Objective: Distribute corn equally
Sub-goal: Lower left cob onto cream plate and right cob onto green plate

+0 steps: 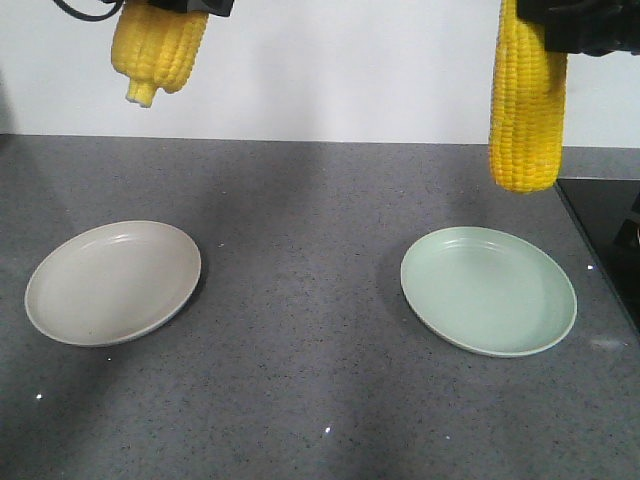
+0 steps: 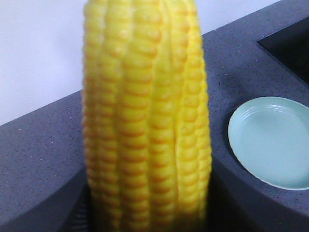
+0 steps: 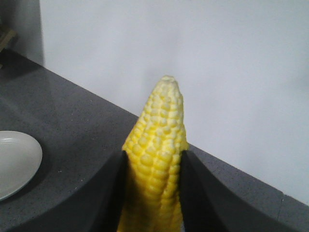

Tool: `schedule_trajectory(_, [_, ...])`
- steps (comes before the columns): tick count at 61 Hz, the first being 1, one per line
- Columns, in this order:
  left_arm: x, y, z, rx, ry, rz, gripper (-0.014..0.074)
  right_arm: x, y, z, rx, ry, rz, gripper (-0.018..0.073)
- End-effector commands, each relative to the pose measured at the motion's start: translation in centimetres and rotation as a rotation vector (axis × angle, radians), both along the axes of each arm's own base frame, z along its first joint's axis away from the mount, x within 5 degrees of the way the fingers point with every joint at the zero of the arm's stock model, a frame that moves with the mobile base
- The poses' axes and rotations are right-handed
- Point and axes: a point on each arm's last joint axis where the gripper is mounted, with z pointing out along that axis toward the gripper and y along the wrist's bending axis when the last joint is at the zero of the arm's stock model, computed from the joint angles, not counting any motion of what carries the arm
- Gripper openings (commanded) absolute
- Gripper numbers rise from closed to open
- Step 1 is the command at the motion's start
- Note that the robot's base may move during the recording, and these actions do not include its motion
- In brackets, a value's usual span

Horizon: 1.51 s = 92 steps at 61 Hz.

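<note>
With both arms up off the counter, my left gripper [image 1: 572, 30] is closed on a whole bright yellow corn cob with straight kernel rows [image 1: 527, 110]. The left cob hangs tilted from the gripper, narrow end down and in the air. In the left wrist view it [image 2: 147, 121] fills the centre of frame and I can't make out the fingers there.

Below the left gripper, apart from the cob end, sits a round beige shallow plate with nothing on it. In the left wrist view the green plate [image 2: 275, 140] lies to the right of the cob.

My right gripper [image 3: 153, 162] is clamped on a second yellow cob with a tapered tip [image 3: 157, 145]. Dark fingers [image 3: 193, 193] press both flanks and the tip sticks out past them. From the front the right cob [image 1: 160, 45] hangs nearly vertical, blunt end down and in the air.

Below the right gripper and a bit to one side is a round pale green shallow plate, also bare. The right wrist view catches only the beige plate's edge [image 3: 14, 159], left of the cob.

Both plates rest on a dark grey speckled countertop [image 1: 300, 300], well apart from each other. A glossy black inset panel [image 1: 610, 220] sits beyond the green plate on the right gripper's side. Behind both grippers is a plain white wall [image 1: 350, 70].
</note>
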Motion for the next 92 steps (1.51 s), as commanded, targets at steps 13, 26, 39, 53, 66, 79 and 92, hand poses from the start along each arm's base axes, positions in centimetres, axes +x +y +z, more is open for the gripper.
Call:
schedule_trajectory(13, [1.1, 0.4, -1.6, 0.098, -0.014, 0.064, -0.0006, 4.5, -0.4, -4.0, -0.070, 0.227, -0.094, -0.0005])
schedule_trajectory(26, [3.2, 0.8, -6.9, 0.272, 0.079, 0.160, -0.0006, 8.4, -0.5, -9.3, -0.159, 0.429, -0.146, -0.0006])
schedule_trajectory(39, [4.8, 2.8, -11.1, 0.332, 0.188, 0.229, -0.0006, 10.8, -0.2, -13.4, -0.197, 0.572, -0.134, -0.0005])
schedule_trajectory(53, [5.6, 4.7, -14.2, 0.371, 0.269, 0.273, -0.0006, 12.1, -0.2, -16.1, -0.243, 0.648, -0.133, 0.0011])
schedule_trajectory(66, [5.9, 5.2, -15.7, 0.382, 0.279, 0.272, -0.0006, 12.6, -0.1, -17.4, -0.260, 0.693, -0.127, 0.0076])
schedule_trajectory(79, [6.2, 6.2, -16.8, 0.376, 0.310, 0.311, -0.0006, 12.7, -0.1, -17.6, -0.263, 0.696, -0.126, 0.0241])
schedule_trajectory(92, [6.4, 7.4, -18.0, 0.377, 0.334, 0.344, -0.0006, 12.7, -0.1, -17.5, -0.260, 0.695, -0.133, 0.0471])
